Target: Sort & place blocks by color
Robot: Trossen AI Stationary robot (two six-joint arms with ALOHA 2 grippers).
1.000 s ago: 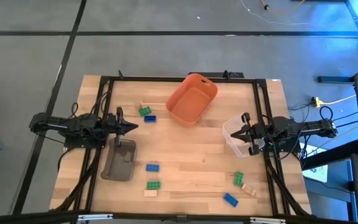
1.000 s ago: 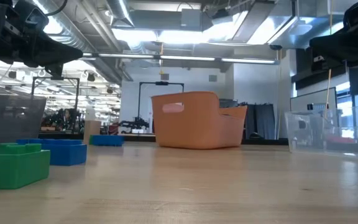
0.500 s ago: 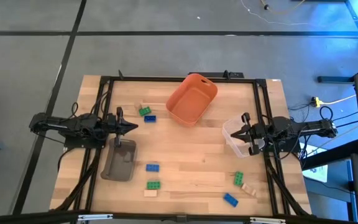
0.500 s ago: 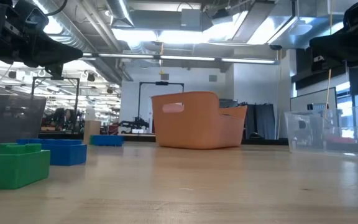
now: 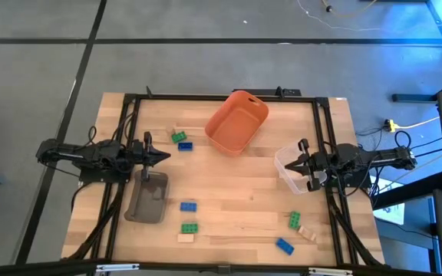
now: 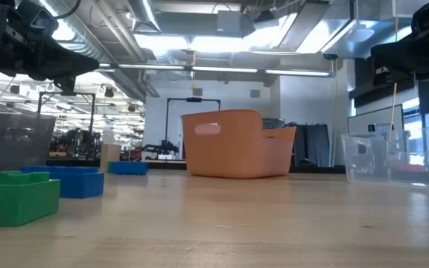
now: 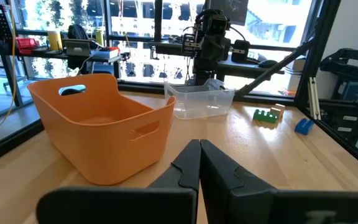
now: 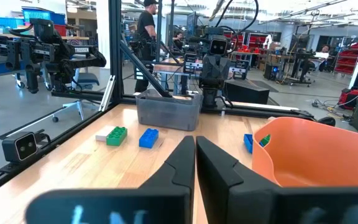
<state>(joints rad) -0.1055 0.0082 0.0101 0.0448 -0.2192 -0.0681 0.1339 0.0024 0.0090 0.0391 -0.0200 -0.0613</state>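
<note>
Blocks (image 5: 188, 206) lie scattered over my table (image 5: 236, 207), none of them in either pincer. My left gripper (image 5: 162, 156) hangs at the left side with its fingers pressed together on nothing, just above the grey bin (image 5: 147, 199). Nearest to it are a green block (image 5: 179, 137), a blue block (image 5: 184, 146) touching or just beside it, and a tan piece (image 5: 178, 131) behind them, all lying between that pincer and the orange bin (image 5: 237, 123). To the right of the grey bin I see a blue brick, a green brick (image 5: 189, 228) and a tan one (image 5: 185, 238) near the front edge.

My right gripper (image 5: 301, 163) hangs at the right side over the clear bin (image 5: 289, 169), its fingers also together and empty. Its closest blocks lie toward the front right: a green one (image 5: 294, 221), a tan one (image 5: 307, 231) just beside it, and a blue one (image 5: 284, 246) nearer the edge, all apart from the pincer.

From the right wrist camera I see the left arm across the table behind the grey bin, with a green and a blue brick side by side on the wood. White lettering on a dark bar of the frame there is too small for me to read with any certainty.
</note>
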